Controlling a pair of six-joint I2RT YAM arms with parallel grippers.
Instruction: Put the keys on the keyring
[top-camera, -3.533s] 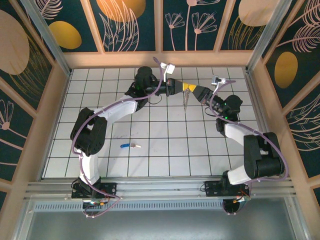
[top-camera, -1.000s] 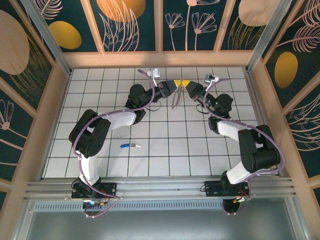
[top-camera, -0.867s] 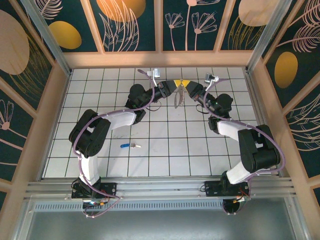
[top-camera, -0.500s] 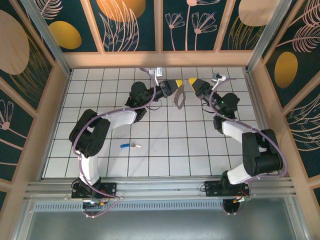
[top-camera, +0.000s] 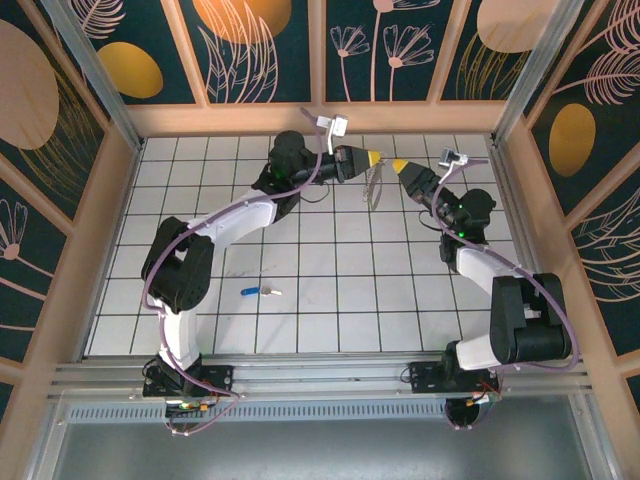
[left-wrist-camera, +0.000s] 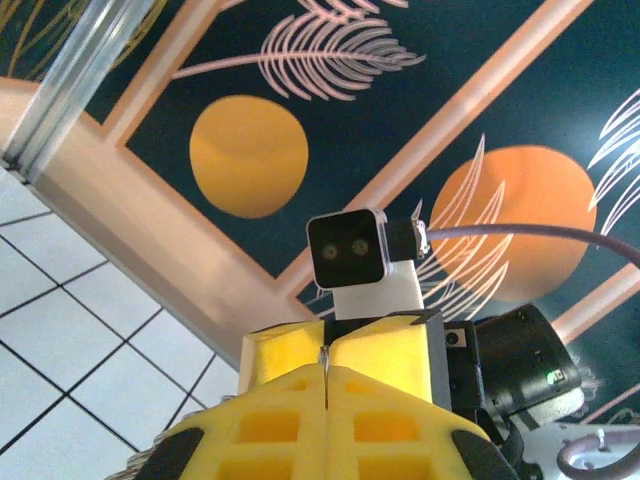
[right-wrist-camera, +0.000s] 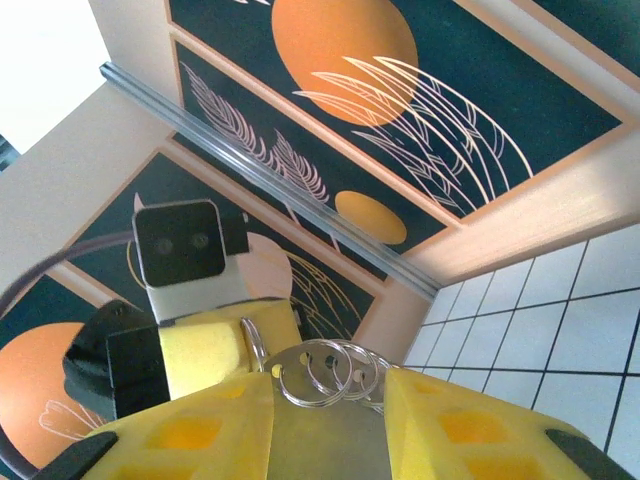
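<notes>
Overhead, you can see the left gripper (top-camera: 369, 158) raised near the far wall above the white tiled floor (top-camera: 330, 300). Its jaws are pinched on the keyring of thin silver metal rings and a dull strap (top-camera: 374, 186), which dangles from its tips. Your left wrist view agrees: the two yellow fingers (left-wrist-camera: 285, 400) are pressed flat together, with only a sliver of metal caught in the seam between them. Facing it, just beside but apart in the top view, is the right gripper (top-camera: 400, 166), and its jaws stand partway apart. From your right wrist, the overlapping rings sit right at the mouth of that gap, between the tips. A flat grey-brown surface fills the space behind them — you cannot tell from here whether the pads touch it. The small silver key with a bright blue plastic head (top-camera: 262, 292) lies flat on the tiles well apart from both grippers, near the left arm's elbow — nothing is touching it.
</notes>
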